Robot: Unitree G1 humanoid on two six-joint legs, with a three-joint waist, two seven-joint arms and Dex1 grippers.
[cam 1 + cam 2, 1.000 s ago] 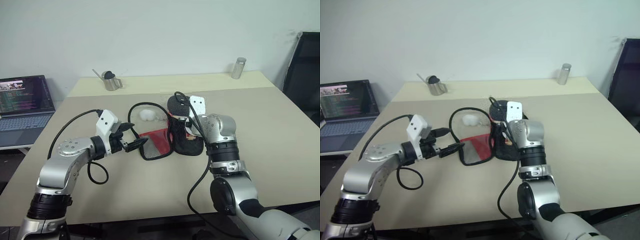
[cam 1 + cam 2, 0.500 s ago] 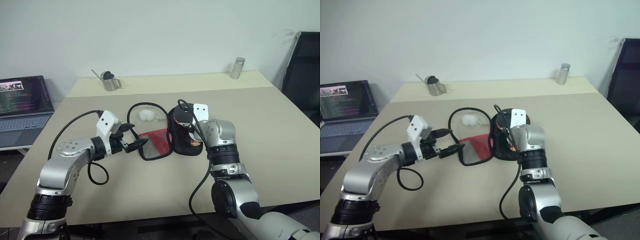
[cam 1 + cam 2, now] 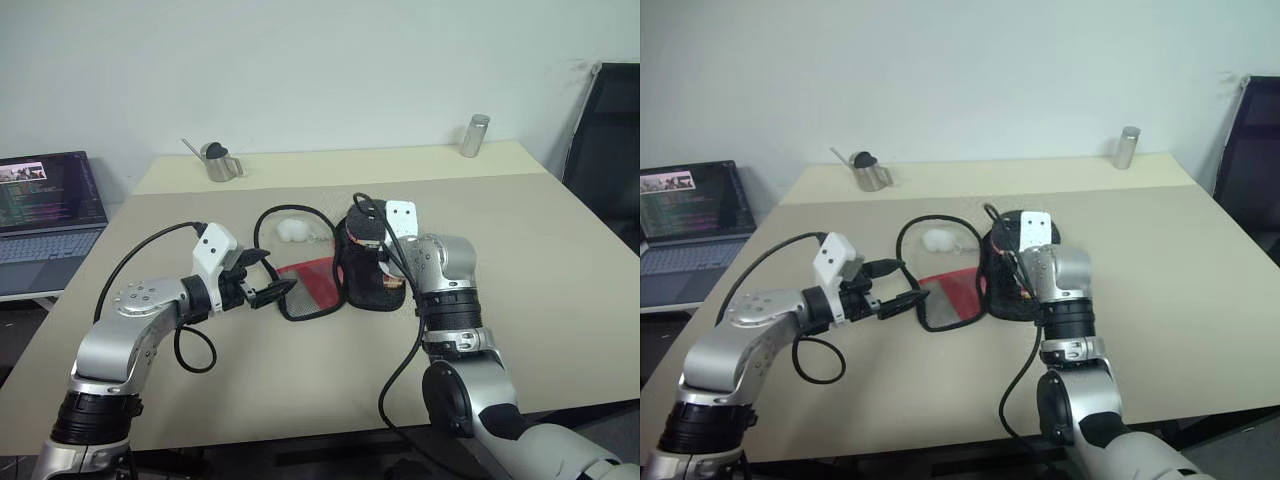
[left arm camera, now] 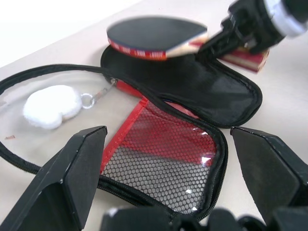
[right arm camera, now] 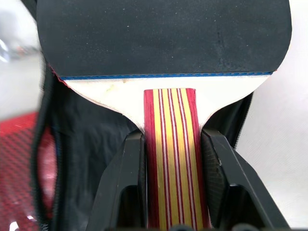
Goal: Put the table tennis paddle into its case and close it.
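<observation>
While black-faced, the table tennis paddle [image 5: 163, 33] has a red-striped handle.

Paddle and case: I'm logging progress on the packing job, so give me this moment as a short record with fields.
paddle: held by its striped handle, blade above the open case, not yet laid inside
case: unzipped and spread flat on the table, red mesh pocket facing up
charm: white, fluffy, lying on the table inside the zip loop, ringed to the case
right claw: shut on the paddle handle
left claw: open, near the mesh half, touching nothing
zip: fully open
step left: lay paddle in, close case
</observation>
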